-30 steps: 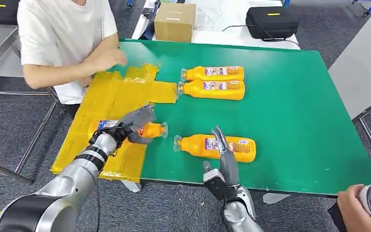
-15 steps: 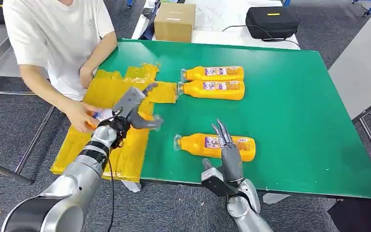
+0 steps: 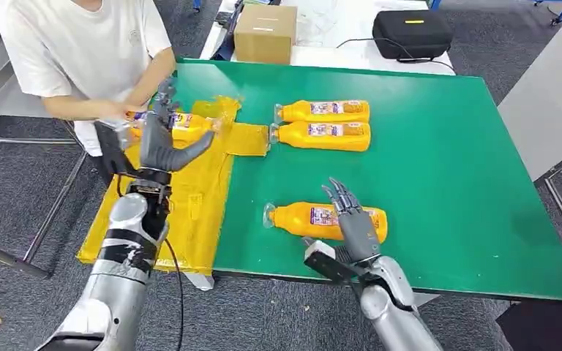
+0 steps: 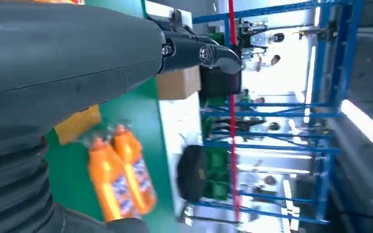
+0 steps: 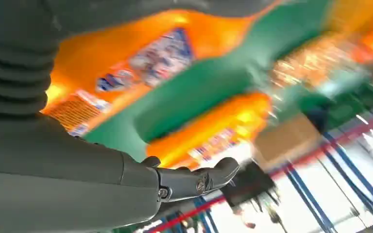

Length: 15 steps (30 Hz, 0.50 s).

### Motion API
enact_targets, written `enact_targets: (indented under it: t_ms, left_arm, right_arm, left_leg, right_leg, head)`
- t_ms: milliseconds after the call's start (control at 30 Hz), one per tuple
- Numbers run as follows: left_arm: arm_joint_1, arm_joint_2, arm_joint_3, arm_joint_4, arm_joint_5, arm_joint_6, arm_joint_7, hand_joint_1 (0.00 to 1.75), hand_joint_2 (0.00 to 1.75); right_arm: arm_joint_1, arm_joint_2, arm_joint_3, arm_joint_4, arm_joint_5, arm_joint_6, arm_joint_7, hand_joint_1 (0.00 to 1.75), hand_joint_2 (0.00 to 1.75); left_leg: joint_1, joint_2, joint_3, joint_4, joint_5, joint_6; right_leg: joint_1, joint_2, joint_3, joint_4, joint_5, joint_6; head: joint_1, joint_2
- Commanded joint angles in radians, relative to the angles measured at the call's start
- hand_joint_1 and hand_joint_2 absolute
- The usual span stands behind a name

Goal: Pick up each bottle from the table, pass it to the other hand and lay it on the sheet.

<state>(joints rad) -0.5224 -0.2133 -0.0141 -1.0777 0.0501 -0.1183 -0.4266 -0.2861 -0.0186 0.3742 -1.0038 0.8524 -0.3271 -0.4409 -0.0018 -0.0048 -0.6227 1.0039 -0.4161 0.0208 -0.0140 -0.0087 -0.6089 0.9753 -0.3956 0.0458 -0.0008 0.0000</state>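
My right hand (image 3: 353, 219), fingers apart and holding nothing, rests over the near bottle (image 3: 327, 221); a loose grasp could roll it off the table (image 3: 439, 175) edge at six o'clock. My left hand (image 3: 159, 139) hangs empty and unclenched above the sheet (image 3: 183, 197), near the person (image 3: 80, 51) at eleven o'clock, and could bump them.

I'm looking down on a green table (image 3: 446, 183) that carries everything here. A crumpled yellow sheet (image 3: 190, 197) covers its near-left part and hangs a little past the left edge, with one flap reaching toward the middle of the table. Two orange bottles lie on their sides on the bare green top, touching each other side by side: the far bottle (image 3: 326, 111) and the second bottle (image 3: 326, 136), both with caps pointing left, the second one's cap just at the sheet's flap. A third orange bottle (image 3: 315, 219) lies alone near the front edge, cap also to the left, well apart from the pair.
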Motion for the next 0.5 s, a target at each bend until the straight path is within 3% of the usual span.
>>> enact_targets:
  t_ms: [33, 133, 233, 500]
  left_arm:
    - [0.254, 0.058, -0.058, -0.358, 0.225, -0.026, 0.068, 0.00, 1.75]
    - [0.339, 0.065, -0.075, -0.415, 0.247, -0.019, 0.073, 0.00, 1.75]
    - [0.429, 0.061, -0.105, -0.460, 0.195, 0.010, 0.052, 0.00, 1.75]
    - [0.460, 0.056, -0.124, -0.456, 0.142, 0.033, 0.028, 0.00, 1.75]
  right_arm:
    - [-0.091, -0.121, 0.003, 0.220, 0.119, 0.050, 0.124, 0.00, 1.75]
    - [-0.094, -0.151, -0.005, 0.221, 0.147, 0.085, 0.172, 0.00, 1.75]
    - [-0.056, -0.145, -0.043, 0.178, 0.159, 0.068, 0.226, 0.00, 1.75]
    - [-0.096, -0.139, -0.036, 0.266, 0.195, 0.113, 0.278, 0.00, 1.75]
  left_leg:
    - [0.000, 0.007, 0.010, -0.001, -0.005, -0.001]
    - [-0.001, 0.000, 0.007, -0.001, -0.003, -0.001]
    - [0.000, 0.004, 0.010, -0.002, -0.005, -0.001]
    - [0.000, 0.001, 0.006, -0.001, -0.004, -0.001]
  right_leg:
    - [0.000, 0.007, 0.008, -0.002, -0.003, -0.002]
    - [0.000, 0.002, 0.006, -0.001, -0.003, -0.001]
    - [0.000, 0.005, 0.009, -0.002, -0.003, -0.001]
    - [0.000, 0.002, 0.005, -0.001, -0.003, -0.001]
  head:
    - [0.000, 0.000]
    - [0.000, 0.000]
    - [0.000, 0.000]
    - [0.000, 0.000]
